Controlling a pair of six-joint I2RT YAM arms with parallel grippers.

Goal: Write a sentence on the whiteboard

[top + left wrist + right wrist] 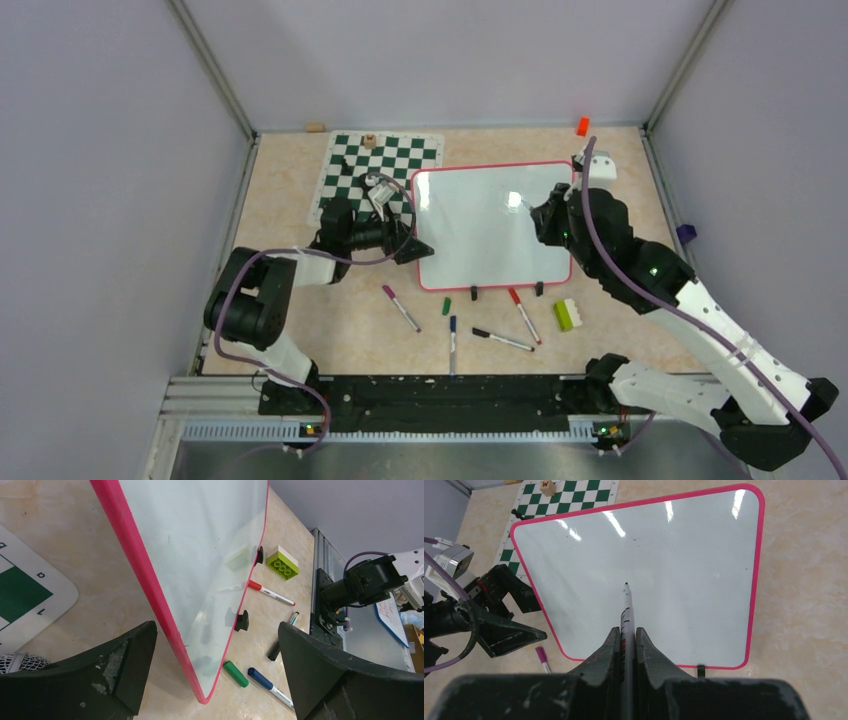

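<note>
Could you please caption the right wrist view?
Right gripper clamps a slim white marker, tip aimed at the glossy pink-framed whiteboard.

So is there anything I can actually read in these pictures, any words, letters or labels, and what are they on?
"W": on the small wooden block standing on the chess mat.
Border characters on the chess mat: seen sideways, not surely readable.
Print on the marker held in the right gripper: too small to read.
On the whiteboard: no writing at all.
</note>
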